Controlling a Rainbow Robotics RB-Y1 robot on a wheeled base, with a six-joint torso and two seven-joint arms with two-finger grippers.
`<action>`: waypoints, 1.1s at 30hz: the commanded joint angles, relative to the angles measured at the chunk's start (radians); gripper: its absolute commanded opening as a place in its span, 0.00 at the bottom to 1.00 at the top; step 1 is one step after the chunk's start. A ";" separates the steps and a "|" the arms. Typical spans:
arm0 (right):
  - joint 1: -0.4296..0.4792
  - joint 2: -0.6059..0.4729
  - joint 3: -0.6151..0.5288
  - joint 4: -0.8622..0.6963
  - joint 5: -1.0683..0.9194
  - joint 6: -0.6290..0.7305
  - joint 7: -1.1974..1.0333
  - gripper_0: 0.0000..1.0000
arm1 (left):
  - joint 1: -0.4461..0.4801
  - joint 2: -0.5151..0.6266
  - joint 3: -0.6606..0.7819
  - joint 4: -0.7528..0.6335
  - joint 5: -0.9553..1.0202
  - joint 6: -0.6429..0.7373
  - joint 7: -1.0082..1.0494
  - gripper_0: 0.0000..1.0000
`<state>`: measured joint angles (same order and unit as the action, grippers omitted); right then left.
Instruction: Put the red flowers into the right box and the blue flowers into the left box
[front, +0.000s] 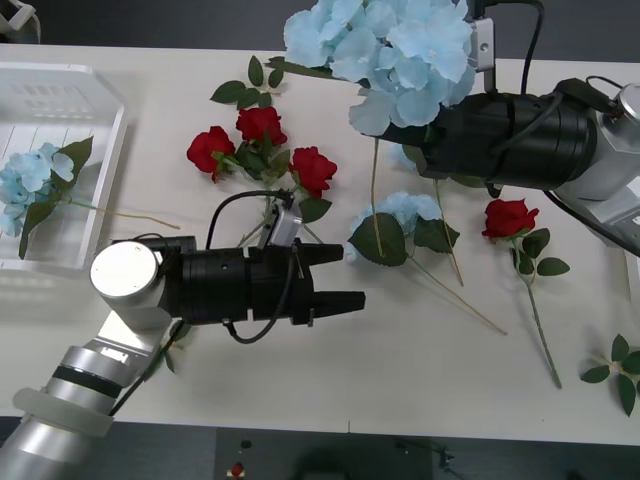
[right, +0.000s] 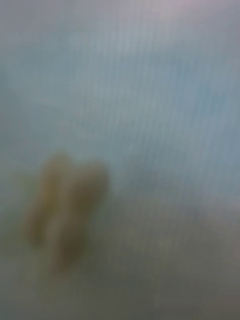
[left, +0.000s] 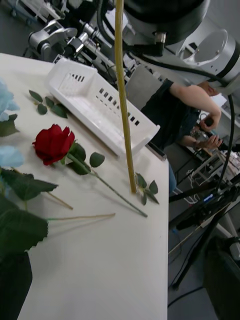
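A blue flower (front: 395, 55) hangs in the air above the far side of the counter (front: 400, 370), its big pale head just past the tip of the right gripper (front: 425, 140) and its thin stem (front: 375, 195) dangling straight down from there. The gripper's fingertips are buried under petals and leaves, so I cannot tell how tightly it is pinching, though the flower appears carried by it. A second blue flower (front: 400, 215) lies on the counter below that gripper, and a single red rose (front: 508, 217) lies beneath the right arm.

The left gripper (front: 340, 275) hovers low over the near counter with its two black fingers spread apart and nothing between them. Three red roses (front: 262, 150) lie clustered just beyond it. Well off behind that arm, at the counter's edge, sits the left box (front: 105, 105), with another blue flower (front: 35, 180) lying in it.

In the left wrist view a slotted white basket (left: 100, 107) stands past the single rose.
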<state>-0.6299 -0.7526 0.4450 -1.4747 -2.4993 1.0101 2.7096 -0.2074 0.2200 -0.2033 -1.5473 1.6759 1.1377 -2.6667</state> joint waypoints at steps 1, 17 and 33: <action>-0.057 0.033 0.007 0.013 0.002 0.004 -0.004 0.00 | 0.002 -0.065 -0.019 -0.027 0.015 -0.042 -0.039 1.00; -0.103 0.085 0.015 0.073 0.057 0.004 -0.007 0.00 | 0.003 -0.128 -0.053 -0.028 0.120 -0.104 -0.039 0.60; -0.103 0.085 0.015 0.074 0.059 0.012 -0.011 0.00 | -0.001 -0.114 -0.070 -0.027 0.145 -0.230 -0.039 0.00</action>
<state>-0.7017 -0.6719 0.4708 -1.3907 -2.4425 1.0131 2.7095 -0.2074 0.1071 -0.2608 -1.5464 1.7978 0.9497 -2.6667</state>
